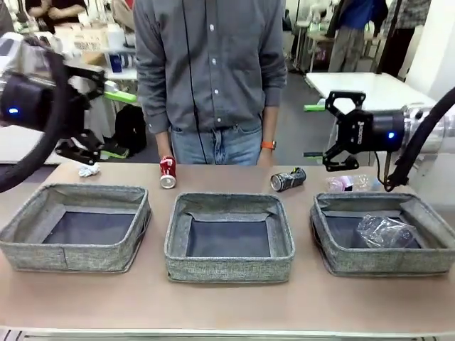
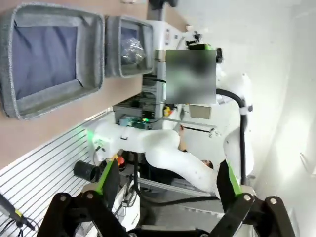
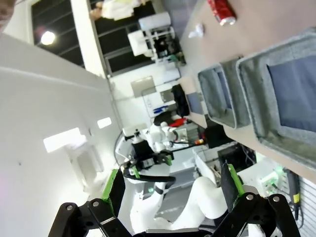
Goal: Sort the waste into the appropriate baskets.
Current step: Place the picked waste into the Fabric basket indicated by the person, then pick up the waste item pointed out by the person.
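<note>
1. Left gripper (image 1: 96,117): raised over the table's left end, jaws spread, holding nothing.
2. Right gripper (image 1: 316,131): raised at the right, jaws spread, holding nothing.
3. Right basket (image 1: 384,264): one clear plastic wrapper lies inside.
4. Table (image 1: 227,305), behind the baskets, left to right: wad (image 1: 88,170), red can (image 1: 167,172), black can (image 1: 288,179), pink-label bottle (image 1: 348,182).

The front camera sits at the robot's edge of the table (image 1: 227,305), close and slightly above, facing across three baskets (image 1: 229,270) to the person (image 1: 210,71) standing opposite. Both wrist cameras hang lower, rolled sideways: the left looks rightward along the table, the right leftward. Each shares baskets with the front view; the right also shares the red can (image 3: 220,10) and paper wad (image 3: 196,30).
</note>
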You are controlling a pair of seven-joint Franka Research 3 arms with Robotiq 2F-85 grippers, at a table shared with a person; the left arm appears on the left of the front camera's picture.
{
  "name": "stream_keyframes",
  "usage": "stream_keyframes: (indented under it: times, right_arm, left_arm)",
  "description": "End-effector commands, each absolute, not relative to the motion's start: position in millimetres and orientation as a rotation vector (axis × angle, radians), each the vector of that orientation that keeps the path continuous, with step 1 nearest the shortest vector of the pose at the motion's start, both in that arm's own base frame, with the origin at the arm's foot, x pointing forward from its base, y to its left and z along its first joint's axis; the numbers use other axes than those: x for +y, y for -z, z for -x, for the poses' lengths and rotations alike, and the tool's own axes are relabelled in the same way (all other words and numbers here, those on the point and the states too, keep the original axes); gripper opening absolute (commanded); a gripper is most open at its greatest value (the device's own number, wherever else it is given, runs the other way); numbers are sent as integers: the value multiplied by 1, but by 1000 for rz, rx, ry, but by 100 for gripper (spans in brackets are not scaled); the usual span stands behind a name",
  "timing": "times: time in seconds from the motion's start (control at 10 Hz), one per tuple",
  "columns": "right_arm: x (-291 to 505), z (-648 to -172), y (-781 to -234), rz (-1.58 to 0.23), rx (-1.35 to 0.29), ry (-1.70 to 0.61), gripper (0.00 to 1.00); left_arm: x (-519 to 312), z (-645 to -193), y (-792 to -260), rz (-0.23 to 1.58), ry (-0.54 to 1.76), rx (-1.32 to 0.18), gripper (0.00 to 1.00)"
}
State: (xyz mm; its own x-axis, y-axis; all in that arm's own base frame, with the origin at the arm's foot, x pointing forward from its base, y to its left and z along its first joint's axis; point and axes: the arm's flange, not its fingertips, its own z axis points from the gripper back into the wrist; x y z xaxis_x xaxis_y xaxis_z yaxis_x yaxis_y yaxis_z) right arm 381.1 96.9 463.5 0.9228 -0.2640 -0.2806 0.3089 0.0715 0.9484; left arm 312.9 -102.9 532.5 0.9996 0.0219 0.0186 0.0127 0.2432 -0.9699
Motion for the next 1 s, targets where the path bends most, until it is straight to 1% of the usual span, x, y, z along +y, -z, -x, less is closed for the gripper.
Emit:
stream_keyframes:
  times: [0.0,0.1,0.9]
  right_arm:
    - [80,-387,-477,-1360,52,494,100]
    - [97,-381,-463,-1436,38,431,100]
    - [97,-381,-463,-1436,38,431,100]
  left_arm:
    - [-105,-308,-498,1414,34,36,100]
    - [-103,-313,-533,1325,-6,-30,100]
    - [-103,-313,-533,1325,-6,-30,100]
